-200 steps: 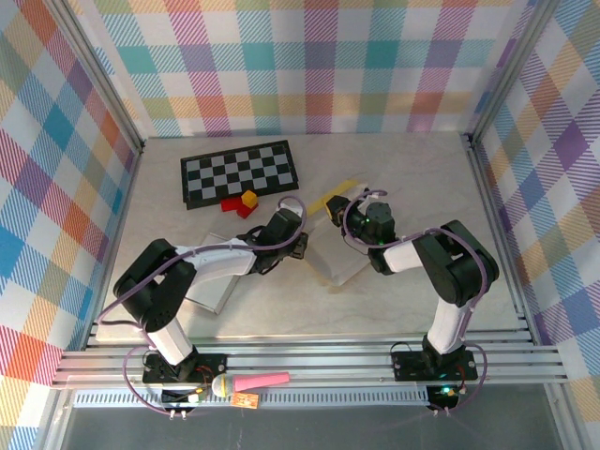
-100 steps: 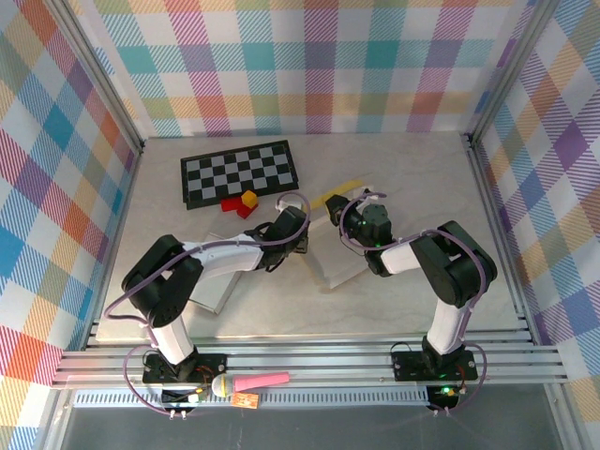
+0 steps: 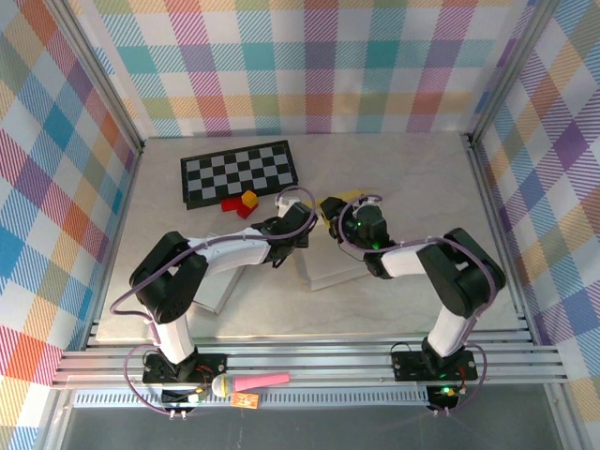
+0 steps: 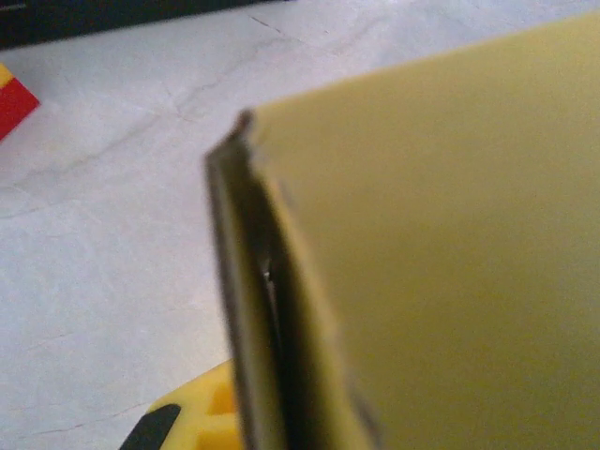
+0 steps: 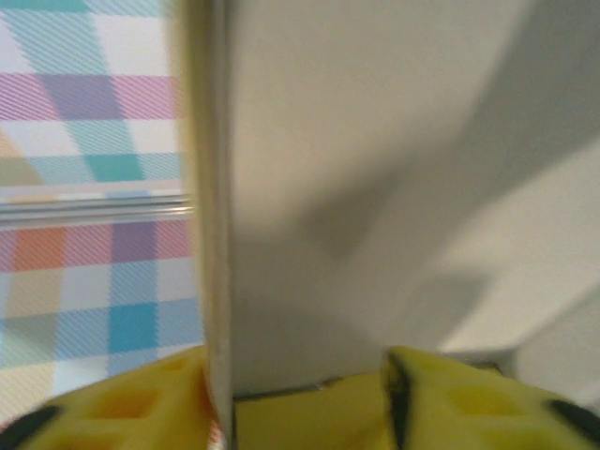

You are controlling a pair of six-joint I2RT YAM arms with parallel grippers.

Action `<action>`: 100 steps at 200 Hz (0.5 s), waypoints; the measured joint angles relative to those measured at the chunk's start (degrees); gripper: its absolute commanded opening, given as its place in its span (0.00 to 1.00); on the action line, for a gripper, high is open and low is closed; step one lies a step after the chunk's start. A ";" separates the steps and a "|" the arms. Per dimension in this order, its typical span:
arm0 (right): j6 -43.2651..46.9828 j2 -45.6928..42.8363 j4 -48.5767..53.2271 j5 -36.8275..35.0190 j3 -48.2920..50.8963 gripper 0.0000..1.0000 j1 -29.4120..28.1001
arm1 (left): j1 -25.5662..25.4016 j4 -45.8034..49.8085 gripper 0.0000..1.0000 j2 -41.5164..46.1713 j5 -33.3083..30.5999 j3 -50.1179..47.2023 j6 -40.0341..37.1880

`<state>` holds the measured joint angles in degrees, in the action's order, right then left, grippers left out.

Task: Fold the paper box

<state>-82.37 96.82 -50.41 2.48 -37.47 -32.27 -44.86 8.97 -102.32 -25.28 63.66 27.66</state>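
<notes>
The paper box [image 3: 323,261] lies on the worktop [image 3: 412,178] just off the chessboard's [image 3: 239,173] near right corner, on the side toward the arm bases. It is not yet finished. From above it reads as a pale, mostly flat panel with a yellow flap raised at the edge closest to the chessboard. No tucked tabs can be made out.

The left fingers [image 4: 197,417] are closed tight. In the left wrist view a yellow cardboard edge runs straight down into them, so they appear to be pinching that flap of the box.

The right fingers [image 5: 141,403] stand partly apart. A pale wall of the box rises between them, close against one finger, but it does not look clamped.

Judging by this, the work is partway along, with one flap lifted and held at the chessboard side. The near and left sides already stand up as low walls. The red and yellow blocks [image 3: 242,203] at the chessboard's near edge sit close to the left fingers.
</notes>
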 measured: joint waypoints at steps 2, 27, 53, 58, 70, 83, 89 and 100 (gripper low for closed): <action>0.22 -0.61 1.25 -0.13 -0.04 0.72 -0.02 | 0.00 0.26 0.00 0.00 -0.13 0.22 -0.02; 2.10 -11.67 23.58 0.04 -4.37 0.85 0.79 | 0.31 2.82 0.00 0.17 -0.26 2.51 -0.55; 6.69 -20.76 42.51 0.57 -12.90 0.86 5.09 | 2.01 4.42 0.00 2.10 3.61 2.67 -2.25; 7.72 -22.29 45.64 0.85 -14.36 0.86 6.36 | 2.56 4.83 0.00 2.75 4.63 2.67 -2.89; 10.73 -25.18 52.65 1.70 -17.88 0.85 9.55 | 3.96 5.77 0.00 4.61 7.28 2.67 -4.44; 14.62 -26.71 59.87 3.30 -22.40 0.85 13.22 | 5.68 6.97 0.00 6.91 10.56 2.67 -6.10; 16.31 -26.82 62.60 4.15 -24.33 0.84 14.75 | 6.54 7.32 0.00 7.69 12.28 2.69 -6.62; 19.28 -26.56 67.19 5.86 -27.63 0.81 17.84 | 8.39 7.52 0.00 8.90 16.20 2.75 -7.85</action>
<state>-63.09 70.26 16.78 8.34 -65.10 -14.44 -36.47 16.49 -93.43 -9.08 66.41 19.81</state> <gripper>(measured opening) 0.835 0.053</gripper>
